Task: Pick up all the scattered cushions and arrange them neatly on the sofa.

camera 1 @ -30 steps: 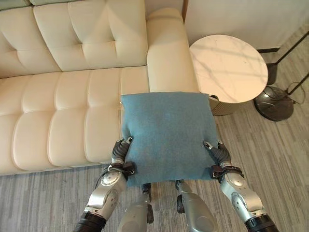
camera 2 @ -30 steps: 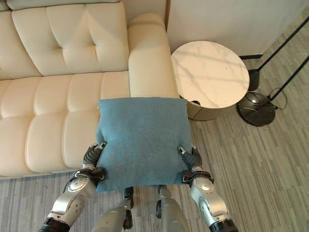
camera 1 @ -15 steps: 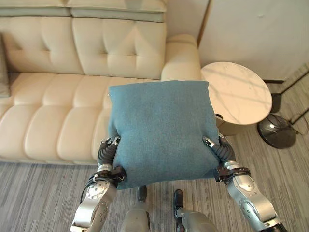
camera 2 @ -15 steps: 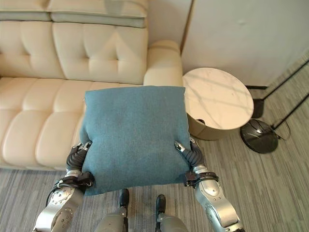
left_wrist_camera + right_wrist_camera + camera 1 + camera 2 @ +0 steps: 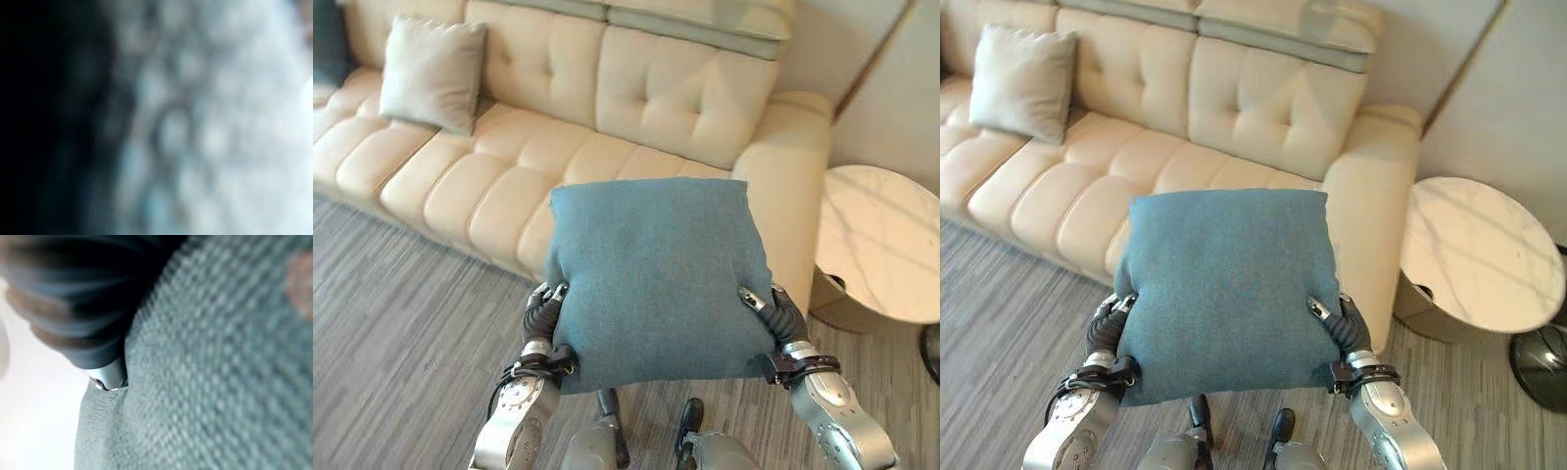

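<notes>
A blue square cushion (image 5: 656, 274) is held up flat in front of me, over the floor just short of the cream sofa (image 5: 636, 88). My left hand (image 5: 540, 318) grips its left edge and my right hand (image 5: 783, 318) its right edge. Each thumb lies on top, while the fingers are hidden underneath. The cushion's weave (image 5: 220, 372) shows close against the right hand's dark cover (image 5: 73, 293). A beige cushion (image 5: 431, 73) leans upright against the sofa's backrest at the far left.
A round marble side table (image 5: 886, 255) stands right of the sofa's armrest (image 5: 793, 166). A dark lamp base (image 5: 1540, 362) sits on the floor beyond it. Grey striped floor (image 5: 401, 323) stretches along the sofa's front to my left.
The camera has swung left and up, bringing the beige cushion and more of the sofa into view. The blue cushion stays held between both hands.
</notes>
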Controlling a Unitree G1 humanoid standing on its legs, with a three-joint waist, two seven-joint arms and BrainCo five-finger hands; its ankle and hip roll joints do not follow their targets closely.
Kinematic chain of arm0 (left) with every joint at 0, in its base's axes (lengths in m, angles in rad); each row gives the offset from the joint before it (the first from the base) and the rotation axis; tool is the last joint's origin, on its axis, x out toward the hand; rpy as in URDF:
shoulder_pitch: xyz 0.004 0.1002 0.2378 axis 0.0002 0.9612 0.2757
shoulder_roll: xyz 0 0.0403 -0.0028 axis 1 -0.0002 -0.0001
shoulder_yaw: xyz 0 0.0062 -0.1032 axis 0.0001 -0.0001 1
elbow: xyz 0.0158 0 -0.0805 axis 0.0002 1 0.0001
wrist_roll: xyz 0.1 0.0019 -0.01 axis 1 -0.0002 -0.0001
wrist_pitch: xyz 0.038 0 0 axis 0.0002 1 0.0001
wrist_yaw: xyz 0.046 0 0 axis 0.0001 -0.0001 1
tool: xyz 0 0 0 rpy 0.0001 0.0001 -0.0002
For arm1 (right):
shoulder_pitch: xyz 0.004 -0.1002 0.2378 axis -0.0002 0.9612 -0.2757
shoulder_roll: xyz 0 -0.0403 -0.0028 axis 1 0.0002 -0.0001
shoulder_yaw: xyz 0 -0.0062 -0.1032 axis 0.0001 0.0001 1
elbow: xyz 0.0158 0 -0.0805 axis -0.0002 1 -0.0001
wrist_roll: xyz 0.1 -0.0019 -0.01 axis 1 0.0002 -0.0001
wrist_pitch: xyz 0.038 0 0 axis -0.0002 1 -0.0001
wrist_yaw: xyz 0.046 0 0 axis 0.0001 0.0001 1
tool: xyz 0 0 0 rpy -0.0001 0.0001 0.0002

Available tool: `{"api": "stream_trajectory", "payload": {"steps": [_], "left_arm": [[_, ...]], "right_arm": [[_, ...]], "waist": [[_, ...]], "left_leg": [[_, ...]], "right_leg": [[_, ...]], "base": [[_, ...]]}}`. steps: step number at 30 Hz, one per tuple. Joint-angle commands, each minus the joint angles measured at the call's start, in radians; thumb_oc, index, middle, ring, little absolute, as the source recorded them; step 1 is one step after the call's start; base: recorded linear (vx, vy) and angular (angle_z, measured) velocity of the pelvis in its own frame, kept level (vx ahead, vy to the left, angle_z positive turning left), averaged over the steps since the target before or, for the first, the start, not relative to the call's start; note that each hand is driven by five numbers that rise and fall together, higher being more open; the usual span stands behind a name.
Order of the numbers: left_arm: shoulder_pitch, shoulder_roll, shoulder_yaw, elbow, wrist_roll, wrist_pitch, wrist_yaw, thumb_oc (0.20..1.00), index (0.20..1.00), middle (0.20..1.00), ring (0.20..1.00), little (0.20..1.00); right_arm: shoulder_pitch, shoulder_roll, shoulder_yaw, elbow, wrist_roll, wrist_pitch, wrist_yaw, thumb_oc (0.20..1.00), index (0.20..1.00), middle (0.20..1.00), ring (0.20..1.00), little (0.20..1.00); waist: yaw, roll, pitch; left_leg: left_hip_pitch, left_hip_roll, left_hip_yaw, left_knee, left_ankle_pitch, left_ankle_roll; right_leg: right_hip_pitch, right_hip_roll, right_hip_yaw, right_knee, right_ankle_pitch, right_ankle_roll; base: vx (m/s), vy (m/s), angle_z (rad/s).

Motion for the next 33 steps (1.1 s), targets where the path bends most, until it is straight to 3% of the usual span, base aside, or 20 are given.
{"api": "stream_trajectory", "payload": {"steps": [1, 7, 10, 13, 14, 15, 16, 20, 21, 22, 26, 27, 28, 31, 32, 33], "left_arm": [[-0.044, 0.023, -0.015, -0.136, 0.022, -0.094, -0.064, 0.2, 0.2, 0.2, 0.2, 0.2], [-0.029, 0.036, -0.01, -0.147, 0.029, -0.101, -0.054, 0.2, 0.2, 0.2, 0.2, 0.2], [-0.066, 0.056, -0.021, -0.14, 0.042, -0.101, -0.041, 0.2, 0.2, 0.2, 0.2, 0.2], [-0.102, 0.071, -0.031, -0.132, 0.066, -0.101, -0.025, 0.2, 0.2, 0.2, 0.2, 0.2], [-0.112, 0.076, -0.04, -0.125, 0.08, -0.102, -0.018, 0.2, 0.2, 0.2, 0.2, 0.2], [-0.113, 0.076, -0.04, -0.125, 0.08, -0.103, -0.018, 0.2, 0.2, 0.2, 0.2, 0.2], [-0.114, 0.073, -0.042, -0.119, 0.085, -0.104, -0.017, 0.2, 0.2, 0.2, 0.2, 0.2], [-0.113, 0.063, -0.03, -0.11, 0.073, -0.097, -0.026, 0.2, 0.2, 0.2, 0.2, 0.2], [-0.114, 0.057, -0.017, -0.101, 0.074, -0.092, -0.023, 0.2, 0.2, 0.2, 0.2, 0.2], [-0.116, 0.05, -0.02, -0.1, 0.075, -0.091, -0.022, 0.2, 0.2, 0.2, 0.2, 0.2], [-0.107, 0.038, -0.029, -0.094, 0.084, -0.094, -0.032, 0.2, 0.2, 0.2, 0.2, 0.2], [-0.107, 0.032, -0.031, -0.099, 0.074, -0.096, -0.033, 0.2, 0.2, 0.2, 0.2, 0.2], [-0.104, 0.028, -0.031, -0.101, 0.072, -0.096, -0.038, 0.2, 0.2, 0.2, 0.2, 0.2], [-0.099, 0.019, -0.039, -0.108, 0.058, -0.102, -0.042, 0.2, 0.2, 0.2, 0.2, 0.2], [-0.099, 0.019, -0.039, -0.108, 0.058, -0.102, -0.042, 0.2, 0.2, 0.2, 0.2, 0.2], [-0.101, 0.017, -0.039, -0.104, 0.052, -0.107, -0.034, 0.2, 0.2, 0.2, 0.2, 0.2]], "right_arm": [[-0.094, 0.046, 0.058, -0.118, 0.015, -0.131, 0.046, 0.2, 0.2, 0.2, 0.2, 0.2], [-0.108, 0.077, 0.085, -0.104, 0.002, -0.123, 0.047, 0.2, 0.2, 0.2, 0.2, 0.2], [-0.123, 0.091, 0.09, -0.093, -0.021, -0.119, 0.037, 0.2, 0.2, 0.2, 0.2, 0.2], [-0.135, 0.106, 0.096, -0.084, -0.037, -0.117, 0.026, 0.2, 0.2, 0.2, 0.2, 0.2], [-0.141, 0.115, 0.099, -0.076, -0.039, -0.12, 0.018, 0.2, 0.2, 0.2, 0.2, 0.2], [-0.141, 0.115, 0.099, -0.076, -0.039, -0.12, 0.018, 0.2, 0.2, 0.2, 0.2, 0.2], [-0.148, 0.115, 0.105, -0.068, -0.036, -0.123, 0.016, 0.2, 0.2, 0.2, 0.2, 0.2], [-0.155, 0.115, 0.11, -0.054, 0.003, -0.122, 0.016, 0.2, 0.2, 0.2, 0.2, 0.2], [-0.148, 0.114, 0.105, -0.052, -0.008, -0.121, 0.017, 0.2, 0.2, 0.2, 0.2, 0.2], [-0.146, 0.114, 0.103, -0.054, -0.01, -0.121, 0.016, 0.2, 0.2, 0.2, 0.2, 0.2], [-0.12, 0.107, 0.093, -0.06, -0.002, -0.126, 0.029, 0.2, 0.2, 0.2, 0.2, 0.2], [-0.121, 0.102, 0.084, -0.058, 0.004, -0.129, 0.024, 0.2, 0.2, 0.2, 0.2, 0.2], [-0.117, 0.099, 0.081, -0.063, 0.014, -0.135, 0.029, 0.2, 0.2, 0.2, 0.2, 0.2], [-0.113, 0.081, 0.077, -0.056, 0.029, -0.137, 0.025, 0.2, 0.2, 0.2, 0.2, 0.2], [-0.113, 0.08, 0.076, -0.056, 0.029, -0.137, 0.025, 0.2, 0.2, 0.2, 0.2, 0.2], [-0.112, 0.076, 0.078, -0.056, 0.035, -0.135, 0.029, 0.2, 0.2, 0.2, 0.2, 0.2]], "waist": [[-0.006, -0.04, -0.076], [0.012, -0.061, -0.082], [0.011, -0.06, -0.073], [-0.004, -0.05, -0.053], [-0.027, -0.047, -0.042], [-0.024, -0.047, -0.043], [-0.028, -0.044, -0.041], [-0.009, -0.053, -0.024], [-0.001, -0.07, -0.032], [0.0, -0.076, -0.038], [-0.005, -0.081, -0.068], [-0.012, -0.076, -0.087], [-0.014, -0.071, -0.09], [-0.003, -0.064, -0.062], [-0.004, -0.063, -0.061], [0.009, -0.062, -0.049]], "left_leg": [[0.069, 0.008, -0.028, -0.027, -0.087, -0.11], [0.094, -0.041, -0.028, -0.027, -0.136, -0.064], [0.099, -0.075, -0.059, -0.027, -0.16, -0.028], [0.115, -0.107, -0.089, -0.027, -0.186, 0.008], [0.121, -0.115, -0.115, -0.027, -0.196, 0.013], [0.119, -0.114, -0.112, -0.027, -0.197, 0.012], [0.121, -0.112, -0.116, -0.027, -0.201, 0.006], [0.14, -0.116, -0.096, -0.027, -0.213, 0.001], [0.162, -0.12, -0.082, -0.027, -0.232, -0.006], [0.174, -0.12, -0.077, -0.027, -0.241, -0.009], [0.23, -0.12, -0.077, -0.027, -0.268, -0.012], [0.237, -0.101, -0.069, 0.097, -0.32, -0.026], [0.219, -0.077, -0.057, 0.2, -0.315, -0.042], [0.118, -0.032, -0.085, 0.486, -0.248, -0.09], [0.115, -0.029, -0.087, 0.494, -0.251, -0.092], [0.061, -0.036, -0.151, 0.584, -0.211, -0.103]], "right_leg": [[0.015, 0.046, 0.039, -0.051, -0.11, 0.016], [0.035, -0.004, 0.056, -0.016, -0.109, 0.049], [-0.016, -0.049, 0.081, 0.147, -0.132, 0.061], [-0.1, -0.108, 0.122, 0.36, -0.098, 0.073], [-0.171, -0.045, 0.232, 0.404, -0.124, 0.066], [-0.175, -0.044, 0.235, 0.406, -0.125, 0.064], [-0.21, 0.01, 0.283, 0.365, -0.149, 0.055], [-0.252, 0.057, 0.218, 0.194, -0.074, 0.066], [-0.259, 0.07, 0.146, 0.098, -0.034, 0.09], [-0.249, 0.068, 0.117, 0.067, -0.023, 0.095], [-0.188, 0.086, 0.139, 0.031, -0.026, 0.075], [-0.14, 0.092, 0.142, 0.025, -0.046, 0.055], [-0.107, 0.101, 0.144, 0.013, -0.063, 0.039], [-0.021, 0.132, 0.172, -0.027, -0.095, -0.014], [-0.021, 0.135, 0.171, -0.028, -0.095, -0.016], [0.012, 0.146, 0.19, -0.038, -0.119, -0.04]], "base": [[0.09, 0.252, 0.42], [0.12, 0.278, 0.21], [0.08, 0.271, 0.17], [0.09, 0.3, 0.32], [0.08, 0.157, 0.34], [0.07, 0.091, 0.44], [0.1, 0.04, 0.47], [0.12, -0.018, 0.14], [0.27, -0.119, -0.14], [0.23, -0.101, -0.14], [0.35, -0.105, 0.02], [0.42, -0.171, 0.0], [0.49, -0.22, 0.0], [0.23, -0.165, -0.03], [0.21, -0.147, -0.12], [0.14, -0.089, -0.13]]}}
